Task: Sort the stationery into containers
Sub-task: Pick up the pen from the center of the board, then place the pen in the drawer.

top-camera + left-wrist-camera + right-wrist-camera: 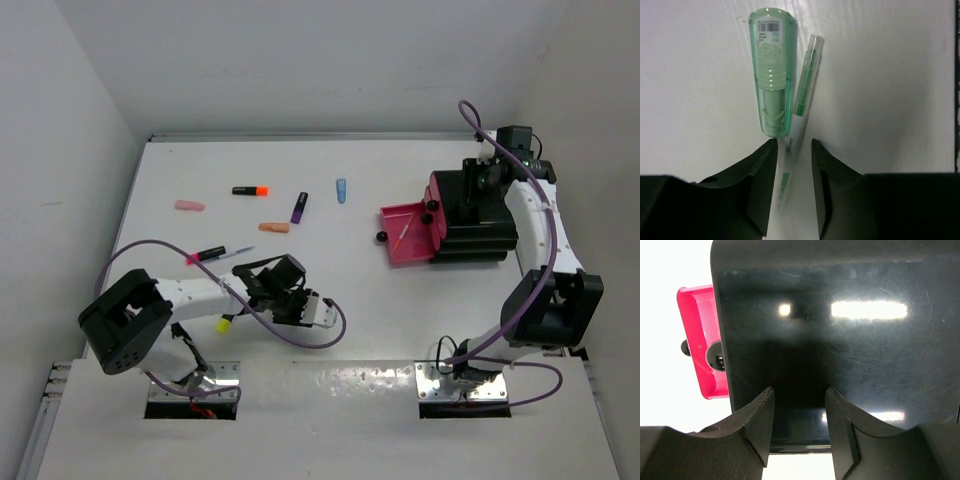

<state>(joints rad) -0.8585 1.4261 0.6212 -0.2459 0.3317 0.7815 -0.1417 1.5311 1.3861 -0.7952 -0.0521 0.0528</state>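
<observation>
The thin green pen lies flat on the table, long axis nearly straight ahead of the left hand, its near end between fingers set narrowly apart. A stubby mint piece lies alongside it, just ahead of one finger; the right hand, parted and empty, is away over the box

The black box ran off the top and right edges and hid part of the red drawer to its left.

mint piece label unreadable
</observation>
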